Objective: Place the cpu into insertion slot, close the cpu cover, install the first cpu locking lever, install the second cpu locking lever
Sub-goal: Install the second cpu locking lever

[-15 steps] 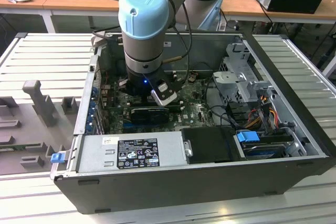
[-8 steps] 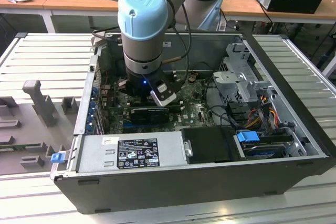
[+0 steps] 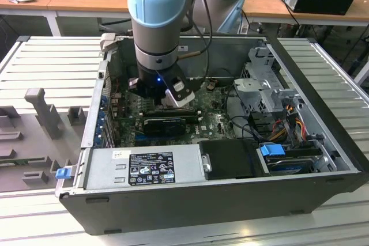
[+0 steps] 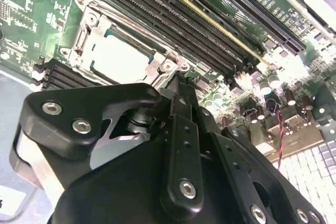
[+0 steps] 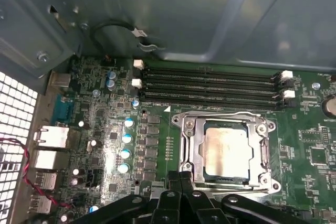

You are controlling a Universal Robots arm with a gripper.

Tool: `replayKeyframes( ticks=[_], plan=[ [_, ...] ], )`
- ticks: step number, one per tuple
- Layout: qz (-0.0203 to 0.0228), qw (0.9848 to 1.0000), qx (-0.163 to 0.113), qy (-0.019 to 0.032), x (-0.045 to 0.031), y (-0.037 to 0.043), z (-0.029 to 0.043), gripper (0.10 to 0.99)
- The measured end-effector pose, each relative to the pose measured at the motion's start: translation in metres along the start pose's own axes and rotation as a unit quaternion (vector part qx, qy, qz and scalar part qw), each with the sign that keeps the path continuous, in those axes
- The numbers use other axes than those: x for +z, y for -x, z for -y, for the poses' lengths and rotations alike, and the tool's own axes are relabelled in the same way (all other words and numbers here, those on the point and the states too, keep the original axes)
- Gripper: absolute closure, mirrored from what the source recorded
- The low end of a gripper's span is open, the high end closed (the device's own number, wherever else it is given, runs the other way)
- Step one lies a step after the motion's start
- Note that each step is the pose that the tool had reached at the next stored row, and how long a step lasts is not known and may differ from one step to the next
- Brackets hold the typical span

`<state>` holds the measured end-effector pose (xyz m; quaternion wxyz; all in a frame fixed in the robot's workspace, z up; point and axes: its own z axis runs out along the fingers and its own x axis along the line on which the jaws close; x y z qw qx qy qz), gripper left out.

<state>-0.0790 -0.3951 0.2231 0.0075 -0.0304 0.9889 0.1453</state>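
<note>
First wrist view, cpu [image 5: 226, 150] seated under cpu cover [image 5: 191, 148], claw [image 5: 181, 178] just beside

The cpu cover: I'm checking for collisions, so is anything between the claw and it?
Nothing visible stands between them. In the first wrist view the claw sits right at the edge of the cpu cover, which lies flat over the cpu.

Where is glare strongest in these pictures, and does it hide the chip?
In the second wrist view the cpu top is washed out white; the board's far corner is also overexposed. In the first wrist view the cpu shows evenly, inside the cpu cover. The exterior view keeps the case interior dim.
</note>
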Motion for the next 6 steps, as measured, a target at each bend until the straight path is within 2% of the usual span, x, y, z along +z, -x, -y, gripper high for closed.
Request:
replayKeyframes(
  ticks=[6],
  plan=[
    [0.0, 1.0, 0.0, -0.0001, -0.0025, 0.0001, -0.0008, 0.98]
  ],
)
